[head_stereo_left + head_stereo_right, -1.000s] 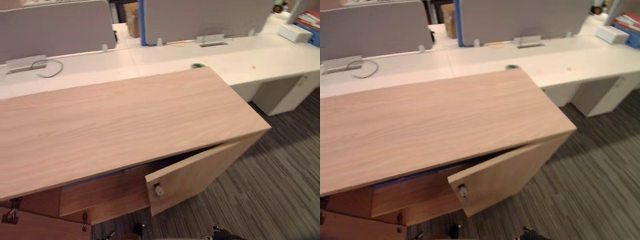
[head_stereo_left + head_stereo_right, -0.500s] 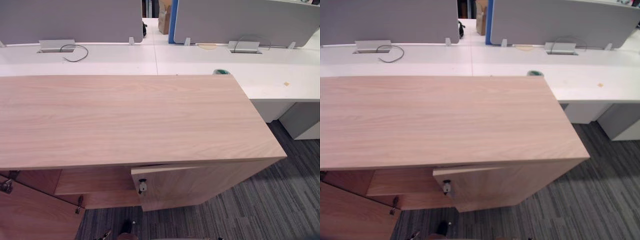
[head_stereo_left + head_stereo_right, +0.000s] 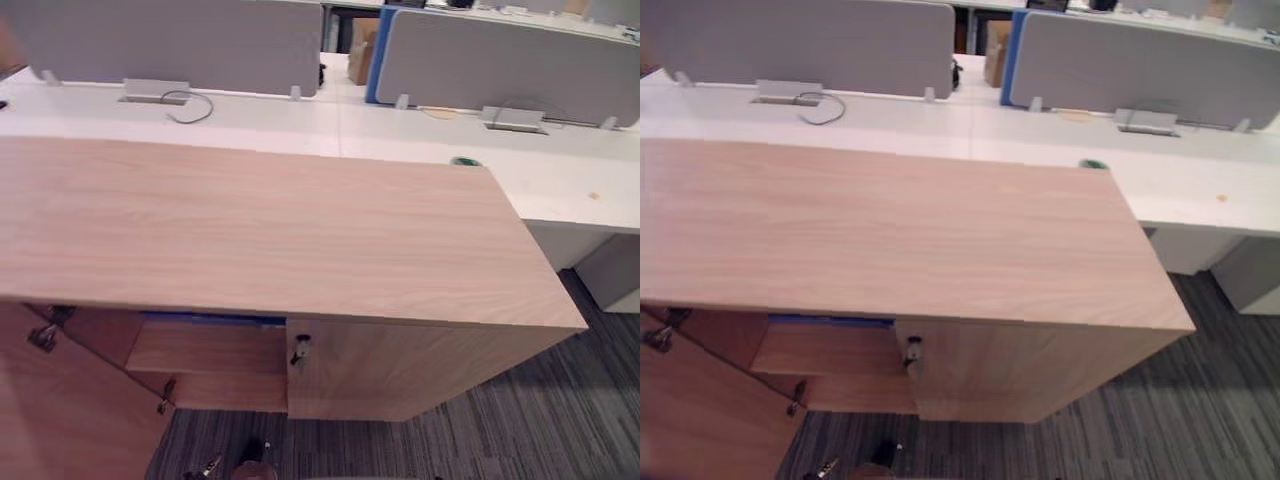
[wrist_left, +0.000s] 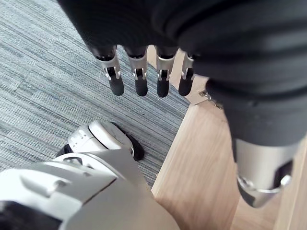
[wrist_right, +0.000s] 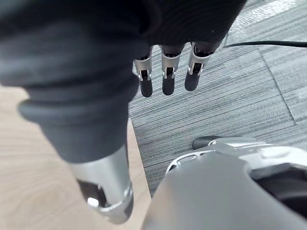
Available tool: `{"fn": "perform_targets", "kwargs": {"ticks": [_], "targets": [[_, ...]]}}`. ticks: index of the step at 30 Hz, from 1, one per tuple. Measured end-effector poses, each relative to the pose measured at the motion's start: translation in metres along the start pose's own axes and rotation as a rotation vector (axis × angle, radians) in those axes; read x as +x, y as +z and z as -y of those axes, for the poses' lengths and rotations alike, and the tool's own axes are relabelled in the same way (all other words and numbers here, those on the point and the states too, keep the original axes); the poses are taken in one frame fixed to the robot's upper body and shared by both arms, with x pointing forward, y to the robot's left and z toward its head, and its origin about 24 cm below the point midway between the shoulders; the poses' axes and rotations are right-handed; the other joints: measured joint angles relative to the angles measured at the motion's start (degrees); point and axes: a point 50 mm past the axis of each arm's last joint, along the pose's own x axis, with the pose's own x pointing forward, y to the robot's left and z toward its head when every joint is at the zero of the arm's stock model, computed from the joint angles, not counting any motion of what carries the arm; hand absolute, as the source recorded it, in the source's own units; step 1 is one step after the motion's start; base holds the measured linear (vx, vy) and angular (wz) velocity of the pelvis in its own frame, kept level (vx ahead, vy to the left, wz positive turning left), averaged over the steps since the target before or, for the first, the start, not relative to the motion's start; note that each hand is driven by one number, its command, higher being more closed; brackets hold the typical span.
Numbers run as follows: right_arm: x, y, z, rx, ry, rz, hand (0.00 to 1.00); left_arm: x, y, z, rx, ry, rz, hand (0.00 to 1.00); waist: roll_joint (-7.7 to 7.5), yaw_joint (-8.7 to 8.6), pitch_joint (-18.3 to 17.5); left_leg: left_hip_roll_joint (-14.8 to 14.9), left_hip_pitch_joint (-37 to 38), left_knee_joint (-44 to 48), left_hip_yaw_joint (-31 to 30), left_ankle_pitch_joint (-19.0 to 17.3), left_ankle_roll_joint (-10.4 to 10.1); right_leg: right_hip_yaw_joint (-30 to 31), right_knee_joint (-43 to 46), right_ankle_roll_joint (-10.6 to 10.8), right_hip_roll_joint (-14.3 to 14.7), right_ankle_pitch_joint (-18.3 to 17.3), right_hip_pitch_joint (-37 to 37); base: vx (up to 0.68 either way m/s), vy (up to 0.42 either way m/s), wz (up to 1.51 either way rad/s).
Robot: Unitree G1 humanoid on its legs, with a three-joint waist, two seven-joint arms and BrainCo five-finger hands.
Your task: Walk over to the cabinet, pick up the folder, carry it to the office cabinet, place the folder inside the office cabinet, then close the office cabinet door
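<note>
The right hand hangs with its fingers straight and loose, pointing down at grey striped carpet. A pale wooden panel lies just beside its thumb.

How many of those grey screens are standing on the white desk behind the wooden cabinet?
2. The left grey screen stands at the back left of the white desk. The right grey screen stands at the back right, with a gap between them. More may lie beyond the picture's edges.

floor: grey striped carpet | furniture: long white desks | on desks: grey divider panels
</note>
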Motion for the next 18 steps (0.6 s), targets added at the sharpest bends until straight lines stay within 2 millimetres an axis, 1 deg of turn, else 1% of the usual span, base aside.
{"fn": "perform_targets", "kwargs": {"ticks": [1,2,3,4,5,6,7,8,9,10,11,12,13,14,15,16,17,18], "targets": [[0.0,0.002,-0.001,-0.001,0.002,0.005,0.0,0.0,0.003,0.001,-0.003,-0.001,0.011,0.0,-0.15,-0.14,1.1,2.0,-2.3,3.2,8.6,-1.6,4.4,-2.9,0.0,-0.2,-0.7,0.1,0.0,-0.18,0.042,1.11],[0.0,0.002,-0.001,-0.002,0.001,0.004,0.0,0.001,0.004,0.001,-0.002,-0.002,0.013,0.0,-0.26,-0.2,1.4,3.1,-3.5,5.1,13.2,-2.7,6.0,-4.4,-0.1,-0.2,-1.3,0.1,0.3,-0.1,0.068,1.21],[0.001,0.003,0.0,0.001,-0.003,0.005,0.0,0.001,0.007,0.002,-0.004,-0.004,0.022,0.0,-0.56,-0.29,2.1,5.2,-6.7,13.5,22.0,-4.9,7.1,-7.5,0.5,-0.2,-3.0,0.2,0.7,-0.01,0.137,1.1],[0.001,0.005,0.003,-0.005,-0.011,0.01,0.0,0.0,0.005,0.003,-0.001,-0.006,0.016,0.0,-0.05,-0.09,2.2,6.9,-8.1,21.6,29.2,-6.7,7.8,-9.4,1.0,-0.1,-4.5,0.2,0.6,0.03,0.174,0.99],[0.001,0.008,0.006,-0.009,-0.019,0.016,0.0,0.0,0.001,0.004,0.01,-0.01,0.008,0.0,0.72,0.08,2.0,8.0,-8.2,25.3,32.7,-7.4,8.7,-10.6,1.7,0.1,-4.9,0.1,0.5,0.1,0.211,1.03],[0.002,0.014,0.015,-0.008,-0.042,0.032,0.0,-0.002,-0.004,0.009,0.039,-0.028,-0.002,0.0,3.57,-0.44,1.7,8.8,-8.7,25.9,38.1,-10.3,8.9,-12.3,3.7,1.1,-4.6,-1.0,0.2,0.08,0.221,1.48],[0.002,0.014,0.016,0.035,-0.05,0.025,0.0,-0.001,0.004,0.012,0.094,-0.047,0.028,0.0,4.03,-0.92,2.0,5.7,-9.4,20.8,37.2,-10.4,9.5,-11.9,4.4,0.8,-4.9,-2.9,-1.4,0.06,0.192,1.76],[0.003,0.015,0.015,0.055,-0.048,0.019,0.0,0.0,0.009,0.013,0.115,-0.053,0.041,0.0,3.56,-0.96,2.3,2.8,-9.3,17.3,35.8,-7.7,9.8,-11.5,3.5,0.2,-4.8,-3.0,-1.6,-0.03,0.098,2.1],[0.003,0.013,0.011,0.078,-0.042,0.014,0.0,0.002,0.017,0.015,0.13,-0.056,0.057,0.0,2.07,-1.92,1.9,-0.8,-7.6,12.0,37.5,-7.5,11.0,-10.1,-1.8,-1.8,-4.1,-1.6,-1.2,-0.02,-0.017,1.85],[0.003,0.012,0.011,0.091,-0.045,0.017,0.0,0.003,0.013,0.011,0.133,-0.044,0.034,0.0,2.51,-2.22,1.8,2.0,-6.8,19.4,44.2,-11.8,11.2,-12.5,-1.9,0.2,-4.8,0.5,0.2,0.06,0.005,1.72],[0.003,0.014,0.017,0.125,-0.066,0.023,0.0,0.001,-0.001,0.009,0.146,-0.044,-0.01,0.0,4.46,-2.19,1.8,5.2,-3.5,21.3,47.2,-15.9,9.0,-15.0,0.0,0.7,-4.7,0.2,1.6,0.12,0.049,1.16],[0.003,0.018,0.02,0.147,-0.077,0.037,0.0,0.0,-0.006,0.01,0.157,-0.046,-0.027,0.0,5.2,-2.33,1.9,3.2,-2.6,19.3,46.5,-15.6,10.0,-16.4,1.3,1.5,-5.4,-0.4,1.7,0.11,0.113,0.94],[0.003,0.017,0.016,0.177,-0.069,0.034,0.0,-0.001,-0.007,0.012,0.174,-0.055,-0.027,0.0,4.68,-2.3,2.2,-0.2,-1.4,14.7,45.1,-13.4,10.4,-18.2,1.4,1.5,-7.1,-0.4,2.0,0.04,0.117,0.81],[0.003,0.015,0.015,0.193,-0.067,0.03,0.0,-0.001,-0.007,0.011,0.182,-0.056,-0.025,0.0,4.33,-2.46,2.1,-2.0,-0.8,12.0,44.3,-11.9,10.6,-18.9,1.0,1.5,-7.6,-0.4,2.2,0.02,0.086,0.84],[0.003,0.014,0.014,0.209,-0.067,0.027,0.0,0.0,-0.004,0.012,0.196,-0.062,-0.016,0.0,3.98,-2.89,1.9,-4.6,0.3,7.3,42.6,-9.3,10.7,-19.2,-0.2,1.3,-7.8,-0.3,2.7,0.01,0.057,0.92],[0.002,0.013,0.015,0.221,-0.069,0.026,0.0,0.0,-0.002,0.015,0.206,-0.074,-0.008,0.0,4.05,-3.65,1.6,-7.9,1.9,0.3,40.6,-5.0,10.6,-20.5,-1.2,0.7,-8.2,0.1,2.6,0.01,0.04,1.07],[0.002,0.015,0.016,0.244,-0.073,0.032,0.0,0.0,-0.002,0.017,0.218,-0.08,-0.004,0.0,4.49,-4.03,1.6,-10.1,4.2,-8.1,39.1,-0.2,10.5,-21.6,-1.3,1.6,-8.6,0.8,2.2,0.0,0.055,0.76],[0.002,0.015,0.016,0.244,-0.073,0.033,0.0,0.0,-0.002,0.016,0.218,-0.079,-0.006,0.0,4.55,-3.96,1.6,-10.3,4.8,-9.8,39.0,0.8,10.5,-21.8,-1.2,1.7,-8.5,0.8,2.2,-0.01,0.059,0.41]]}}
